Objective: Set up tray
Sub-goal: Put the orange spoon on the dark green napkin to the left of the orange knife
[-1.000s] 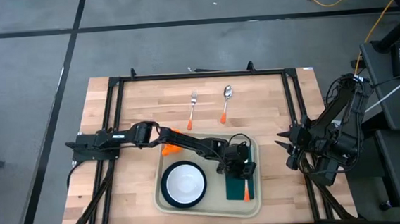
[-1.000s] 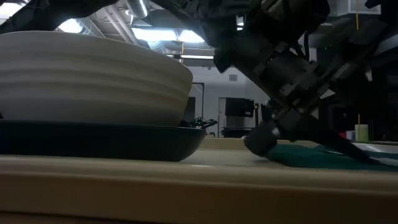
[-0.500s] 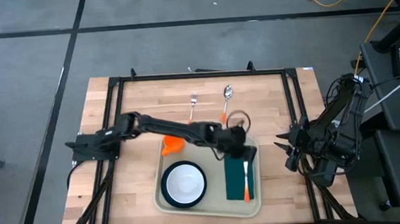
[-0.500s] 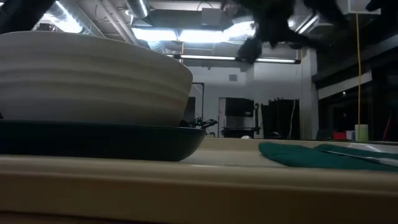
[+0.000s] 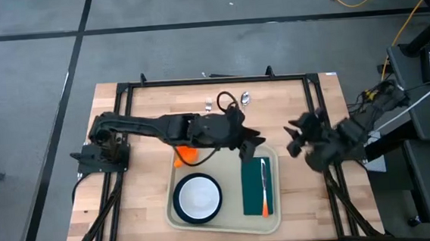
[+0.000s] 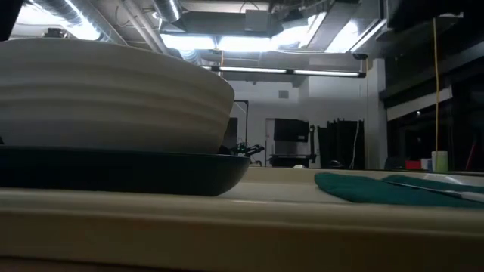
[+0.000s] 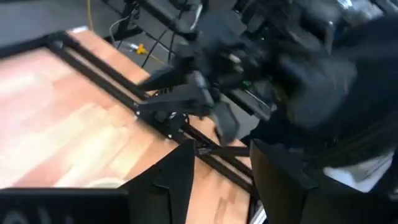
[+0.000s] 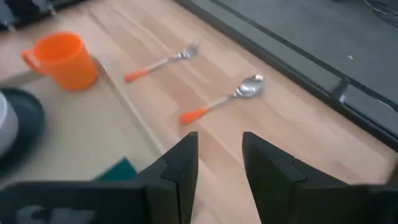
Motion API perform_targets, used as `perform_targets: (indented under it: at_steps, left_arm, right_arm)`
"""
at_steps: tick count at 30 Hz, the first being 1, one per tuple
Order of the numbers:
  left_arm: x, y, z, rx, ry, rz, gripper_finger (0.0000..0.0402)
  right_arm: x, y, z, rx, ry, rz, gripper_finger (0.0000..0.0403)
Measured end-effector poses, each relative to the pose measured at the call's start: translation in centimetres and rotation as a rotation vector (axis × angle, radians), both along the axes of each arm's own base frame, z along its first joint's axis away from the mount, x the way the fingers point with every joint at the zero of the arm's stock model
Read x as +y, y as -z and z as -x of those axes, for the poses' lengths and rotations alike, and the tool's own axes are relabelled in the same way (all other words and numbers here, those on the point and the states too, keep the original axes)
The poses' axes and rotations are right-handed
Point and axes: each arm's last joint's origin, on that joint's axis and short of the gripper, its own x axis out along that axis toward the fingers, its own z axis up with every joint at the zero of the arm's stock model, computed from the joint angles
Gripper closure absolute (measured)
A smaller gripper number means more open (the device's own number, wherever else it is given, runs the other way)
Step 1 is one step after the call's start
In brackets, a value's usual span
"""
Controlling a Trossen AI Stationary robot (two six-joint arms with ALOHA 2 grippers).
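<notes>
While holding nothing

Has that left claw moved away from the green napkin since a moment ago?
Yes. In the high view the left gripper has pulled back off the green napkin toward the table's far side, and now hangs open over the tray's far rim, nearer the spoon.

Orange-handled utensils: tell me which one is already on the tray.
The knife, lying on the green napkin inside the tray. The fork and spoon lie on the bare table.
</notes>
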Motion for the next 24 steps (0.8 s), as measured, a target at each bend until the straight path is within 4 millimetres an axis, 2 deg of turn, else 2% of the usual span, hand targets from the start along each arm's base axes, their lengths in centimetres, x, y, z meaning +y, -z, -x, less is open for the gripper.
perform_targets:
  at_steps: [5,9,11,17,21,24]
  left_arm:
    - [0.2,-0.4,1.0,0.057,0.061,-0.153,0.0251]
    - [1.0,-0.9,2.7,0.160,0.087,-0.271,0.0251]
    - [1.7,-1.1,3.8,0.220,0.091,-0.306,0.0251]
    - [3.0,-3.2,8.4,0.339,0.039,-0.444,0.0251]
    - [3.6,-4.4,10.9,0.396,0.009,-0.567,0.0251]
    - [4.6,-4.6,12.0,0.463,-0.007,-0.641,0.0251]
  right_arm:
    - [-2.5,-1.6,-3.7,-0.058,-0.131,-0.071,0.0273]
    - [-5.2,-2.5,-7.1,-0.138,-0.268,-0.105,0.0273]
    - [-7.0,-2.3,-8.4,-0.153,-0.272,-0.117,0.0273]
    - [-11.8,-0.1,-10.5,-0.091,-0.194,-0.226,0.0273]
    - [-13.7,1.5,-11.8,-0.044,-0.203,-0.293,0.0273]
    - [-14.8,2.8,-12.5,0.000,-0.180,-0.316,0.0273]
